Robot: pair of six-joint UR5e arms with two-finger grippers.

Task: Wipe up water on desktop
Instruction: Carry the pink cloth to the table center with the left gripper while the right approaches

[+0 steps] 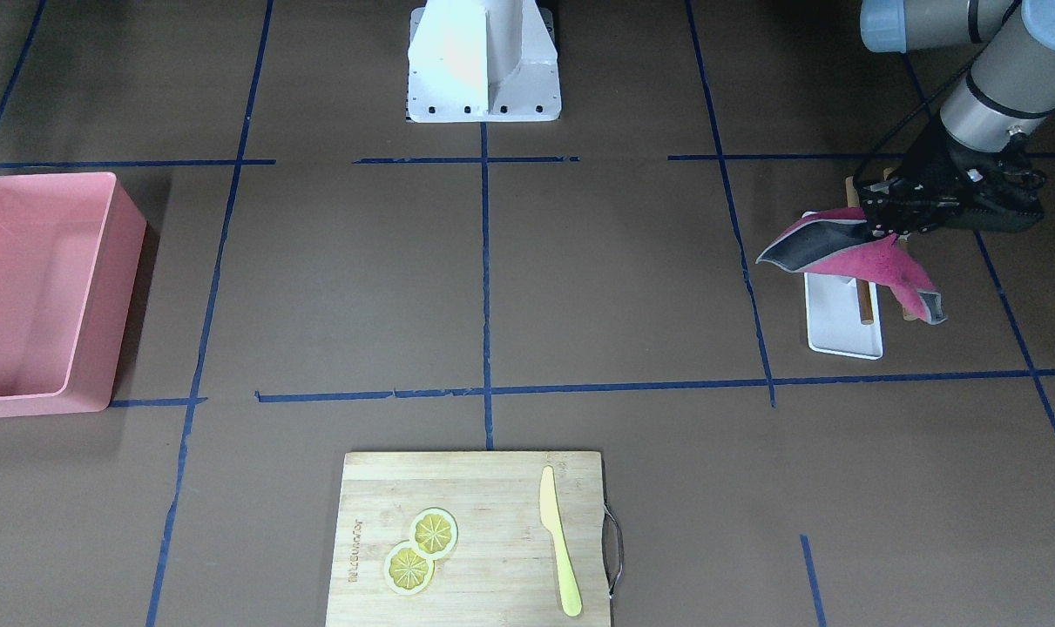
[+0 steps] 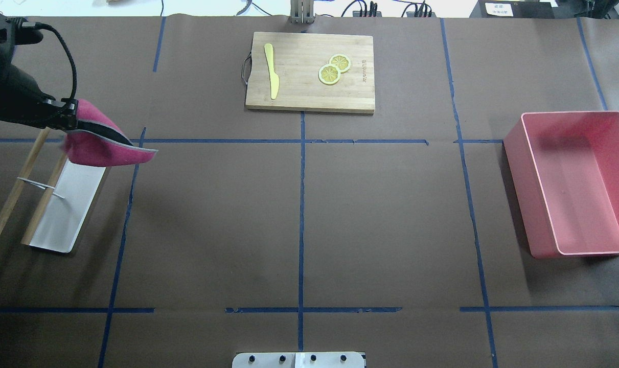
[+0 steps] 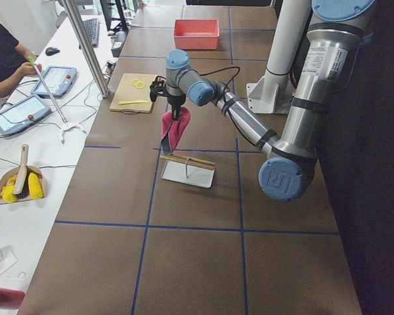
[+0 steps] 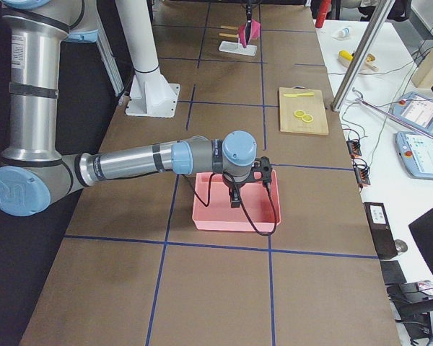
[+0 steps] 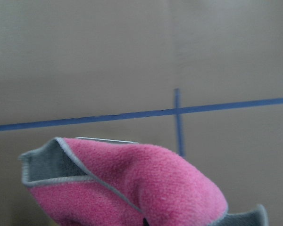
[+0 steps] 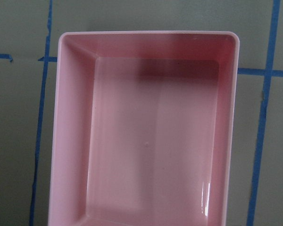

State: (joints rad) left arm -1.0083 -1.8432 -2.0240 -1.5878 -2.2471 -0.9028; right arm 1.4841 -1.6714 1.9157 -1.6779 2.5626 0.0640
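The left gripper is clamped shut on a pink-and-grey cloth, which hangs folded below its fingers. Directly beneath the gripper sit a white tray and two wooden rods; the side view puts the cloth's lower tip near the rods, though contact cannot be judged.

The desktop lies below the gripper and spreads away to its right, toward the table's middle. No view shows a wet patch on it, so where the water lies cannot be told. The coming move seems to turn on carrying the cloth off the tray, rightward and down, until it lies flat on the brown surface.

Only the left arm has the cloth, so it is the one placed to wipe.

The right gripper hangs well apart at the far end, over the pink bin. Its wrist camera sees only the bin's bare floor, and whether its fingers are apart or together cannot be told.
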